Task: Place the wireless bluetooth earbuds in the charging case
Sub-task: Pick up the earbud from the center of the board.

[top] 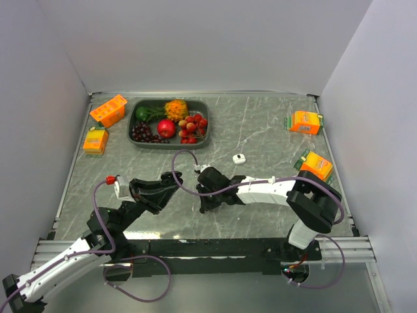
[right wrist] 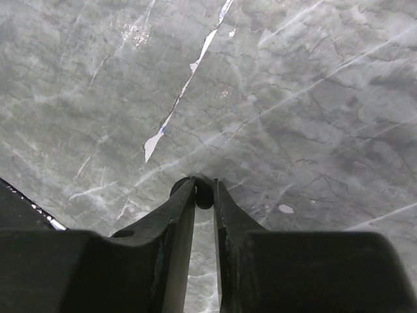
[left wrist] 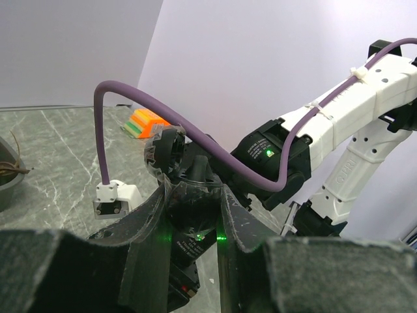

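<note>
- The right hand (right wrist: 204,186) is pointed down at the counter (right wrist: 293,98), in its near half and about midway between the left and right edges.
- Its fingers (right wrist: 176,215) are seen drawn nearly together, with only a narrow gap left between them.
- A small black earbud (right wrist: 204,199) is seen right at the fingertips. Part of it lies in the gap, and part shows past the outer side of one finger.
- The earbud appears to rest on the counter. Whether it is already pinched or only straddled cannot be told.
- The left hand (left wrist: 194,192) is held just to the left of the right hand, a little nearer the left edge, and is aimed towards the right arm.
- The left hand is clamped on a dark thing that fills the space between its fingers. This is taken to be the case (left wrist: 186,212), though its shape is not clearly shown.
- The earbud and the case are thus kept near each other but apart, each at its own hand.
- A small white piece (top: 239,158) lies alone on the counter beyond the right hand, towards the far edge. Whether it is a case or an earbud cannot be made out.
- A tray (top: 131,120) of fruit is set by the far edge, left of the middle.
- Two orange boxes (top: 109,109) (top: 96,140) are placed by the far left corner.
- Two more (top: 305,122) (top: 316,164) are placed along the right edge.
</note>
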Tool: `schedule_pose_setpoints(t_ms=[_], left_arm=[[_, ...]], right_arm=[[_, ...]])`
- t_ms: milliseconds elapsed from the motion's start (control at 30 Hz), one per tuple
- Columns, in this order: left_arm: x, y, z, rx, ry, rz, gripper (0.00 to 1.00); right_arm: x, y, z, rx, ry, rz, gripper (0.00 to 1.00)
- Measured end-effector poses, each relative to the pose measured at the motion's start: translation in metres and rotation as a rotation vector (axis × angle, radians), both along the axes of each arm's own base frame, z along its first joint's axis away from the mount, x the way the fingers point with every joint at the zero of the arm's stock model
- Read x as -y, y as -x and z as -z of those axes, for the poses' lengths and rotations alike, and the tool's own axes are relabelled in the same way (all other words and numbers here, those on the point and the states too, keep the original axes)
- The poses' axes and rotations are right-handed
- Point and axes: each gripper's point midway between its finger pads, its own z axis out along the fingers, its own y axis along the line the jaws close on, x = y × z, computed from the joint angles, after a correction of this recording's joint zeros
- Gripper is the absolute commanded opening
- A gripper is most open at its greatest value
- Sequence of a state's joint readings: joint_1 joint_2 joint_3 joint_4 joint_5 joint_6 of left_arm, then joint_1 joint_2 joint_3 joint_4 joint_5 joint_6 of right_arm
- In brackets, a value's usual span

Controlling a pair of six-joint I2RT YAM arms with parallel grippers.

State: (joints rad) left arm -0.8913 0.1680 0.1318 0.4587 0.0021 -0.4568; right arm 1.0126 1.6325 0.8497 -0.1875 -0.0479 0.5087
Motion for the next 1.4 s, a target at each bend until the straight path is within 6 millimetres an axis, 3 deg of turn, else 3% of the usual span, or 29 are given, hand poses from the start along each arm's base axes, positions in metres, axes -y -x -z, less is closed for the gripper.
schedule_pose_setpoints(t_ms=[167, 400, 500, 700, 867, 967, 1033, 1167, 1300, 1400], left_arm=[[0.000, 0.000, 0.001, 0.000, 0.000, 0.000, 0.01], [-0.001, 0.001, 0.000, 0.002, 0.003, 0.000, 0.01], [-0.001, 0.001, 0.000, 0.003, 0.003, 0.000, 0.01], [-0.001, 0.000, -0.001, 0.005, 0.006, 0.000, 0.01], [0.002, -0.002, 0.002, -0.004, -0.003, -0.002, 0.01], [0.003, -0.007, 0.005, -0.014, -0.005, -0.016, 0.01], [0.004, -0.010, 0.008, -0.023, -0.011, -0.026, 0.01], [0.004, -0.014, 0.011, -0.038, -0.019, -0.042, 0.01], [0.003, -0.015, 0.009, -0.036, -0.008, -0.054, 0.01], [0.002, -0.016, 0.009, -0.037, -0.005, -0.060, 0.01]], right_arm=[[0.000, 0.000, 0.000, -0.001, 0.001, 0.003, 0.00], [0.004, 0.005, -0.003, -0.016, 0.002, 0.011, 0.00], [0.009, 0.008, -0.014, -0.014, -0.020, 0.030, 0.00], [0.010, -0.004, -0.066, 0.071, -0.157, 0.111, 0.00], [0.018, -0.025, -0.125, 0.214, -0.301, 0.244, 0.00], [0.031, -0.041, -0.139, 0.265, -0.330, 0.395, 0.00], [0.044, -0.051, -0.130, 0.260, -0.300, 0.522, 0.00], [0.076, -0.066, -0.093, 0.196, -0.182, 0.759, 0.00], [0.103, -0.070, -0.051, 0.098, -0.063, 0.941, 0.00], [0.114, -0.070, -0.032, 0.047, -0.016, 1.021, 0.00]])
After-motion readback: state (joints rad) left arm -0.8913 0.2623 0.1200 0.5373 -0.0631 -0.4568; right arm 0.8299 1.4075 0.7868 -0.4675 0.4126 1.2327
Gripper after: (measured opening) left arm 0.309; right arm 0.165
